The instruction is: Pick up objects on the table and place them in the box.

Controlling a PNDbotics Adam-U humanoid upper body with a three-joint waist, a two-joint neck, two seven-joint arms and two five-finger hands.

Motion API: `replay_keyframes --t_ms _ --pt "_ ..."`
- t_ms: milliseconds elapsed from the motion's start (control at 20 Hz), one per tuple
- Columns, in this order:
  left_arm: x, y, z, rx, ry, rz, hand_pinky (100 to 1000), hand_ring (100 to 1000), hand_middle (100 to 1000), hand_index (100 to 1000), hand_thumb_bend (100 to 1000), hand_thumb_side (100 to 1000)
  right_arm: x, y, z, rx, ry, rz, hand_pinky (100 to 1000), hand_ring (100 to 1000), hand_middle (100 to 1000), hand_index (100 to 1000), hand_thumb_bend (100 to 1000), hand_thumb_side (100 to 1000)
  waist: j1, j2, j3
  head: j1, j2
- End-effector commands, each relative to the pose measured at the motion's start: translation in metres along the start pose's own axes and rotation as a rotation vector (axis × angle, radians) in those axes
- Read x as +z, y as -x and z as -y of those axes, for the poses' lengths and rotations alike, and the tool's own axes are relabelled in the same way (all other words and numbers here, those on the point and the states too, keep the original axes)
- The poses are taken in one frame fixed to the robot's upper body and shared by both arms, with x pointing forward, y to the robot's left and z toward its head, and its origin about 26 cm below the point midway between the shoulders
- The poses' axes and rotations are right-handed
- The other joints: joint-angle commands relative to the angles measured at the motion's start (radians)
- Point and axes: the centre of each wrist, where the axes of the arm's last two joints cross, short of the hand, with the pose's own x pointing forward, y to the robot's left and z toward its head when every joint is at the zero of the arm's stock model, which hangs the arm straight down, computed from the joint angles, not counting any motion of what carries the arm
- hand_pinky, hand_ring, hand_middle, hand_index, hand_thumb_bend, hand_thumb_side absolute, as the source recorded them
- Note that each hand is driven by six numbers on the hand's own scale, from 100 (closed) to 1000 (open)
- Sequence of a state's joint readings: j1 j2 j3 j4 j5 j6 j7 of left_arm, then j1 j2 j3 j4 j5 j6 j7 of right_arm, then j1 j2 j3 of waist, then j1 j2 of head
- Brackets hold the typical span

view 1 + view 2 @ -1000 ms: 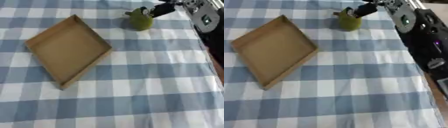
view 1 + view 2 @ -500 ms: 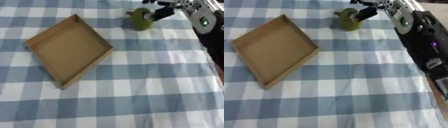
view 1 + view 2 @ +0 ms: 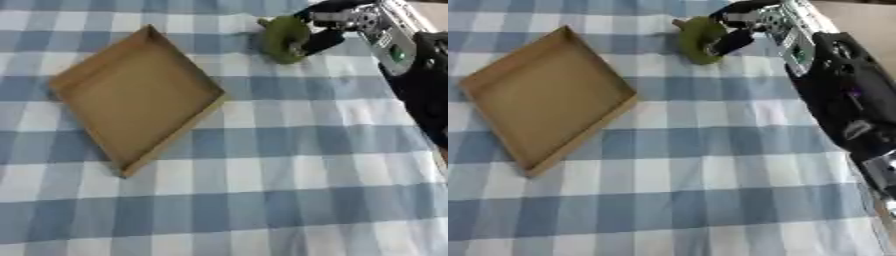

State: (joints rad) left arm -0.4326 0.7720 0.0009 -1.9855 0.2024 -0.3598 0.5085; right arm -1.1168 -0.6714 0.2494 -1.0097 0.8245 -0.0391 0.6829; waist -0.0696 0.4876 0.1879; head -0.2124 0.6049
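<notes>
Box (image 3: 136,97) lies on the desk (image 3: 289,175) at left, turned cornerwise, nothing in it. Pear-shaped object (image 3: 283,38) sits on the desk at the far side, right of the box and apart from it. Right robot hand (image 3: 322,31) touches its right side, arm entering from upper right.

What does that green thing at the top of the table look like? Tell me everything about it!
The small olive-green rounded object has a dull surface and a little stem-like nub poking out at its upper left, a bit like a pear. It sits on the blue-and-white checked tablecloth at the far edge, apart from the shallow brown cardboard box. The robot's black right hand is against its right side, fingers around it.
</notes>
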Motion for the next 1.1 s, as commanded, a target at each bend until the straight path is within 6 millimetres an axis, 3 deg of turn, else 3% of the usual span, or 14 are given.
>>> replay_keyframes --t_ms 50,150,400,450,500,700,800,1100 --pt "-0.008 -0.006 -0.002 -0.002 0.011 0.037 784 792 828 912 307 749 0.001 0.005 0.002 0.028 0.004 -0.027 935 980 924 1000 100 550 0.006 -0.018 0.004 -0.007 -0.006" --pt "-0.008 -0.006 -0.002 -0.001 0.010 0.037 784 792 827 912 305 750 -0.001 0.004 0.000 0.030 0.015 -0.028 906 949 872 1000 126 451 0.006 -0.018 0.006 -0.009 -0.005" --pt "-0.007 -0.006 -0.003 -0.002 0.006 0.035 785 792 827 911 300 751 0.006 -0.003 0.009 -0.018 0.131 0.018 839 858 676 758 100 123 0.005 -0.021 0.007 -0.008 -0.001" --pt "-0.007 -0.006 -0.003 -0.002 0.007 0.035 785 792 827 911 300 751 0.009 -0.006 0.012 -0.019 0.161 0.033 824 837 676 758 100 123 0.004 -0.022 0.007 -0.007 0.001" --pt "-0.007 -0.006 -0.003 -0.003 0.007 0.034 785 792 826 911 299 752 0.012 -0.008 0.015 -0.016 0.190 0.043 813 808 605 683 100 100 0.003 -0.023 0.006 -0.007 0.002" --pt "-0.006 -0.006 -0.003 -0.005 0.008 0.029 785 792 826 910 299 753 0.030 -0.014 0.029 -0.051 0.319 0.067 767 724 532 572 100 100 0.001 -0.028 0.005 -0.006 0.005" --pt "-0.006 -0.006 -0.004 -0.006 0.007 0.027 786 792 826 909 300 751 0.040 -0.016 0.034 -0.080 0.379 0.073 724 656 481 467 100 100 0.000 -0.032 0.003 -0.005 0.006" --pt "-0.005 -0.006 -0.005 -0.007 0.009 0.026 787 793 826 909 303 748 0.061 -0.029 0.043 -0.147 0.515 0.100 707 629 440 426 100 100 0.000 -0.042 0.000 -0.003 0.010"
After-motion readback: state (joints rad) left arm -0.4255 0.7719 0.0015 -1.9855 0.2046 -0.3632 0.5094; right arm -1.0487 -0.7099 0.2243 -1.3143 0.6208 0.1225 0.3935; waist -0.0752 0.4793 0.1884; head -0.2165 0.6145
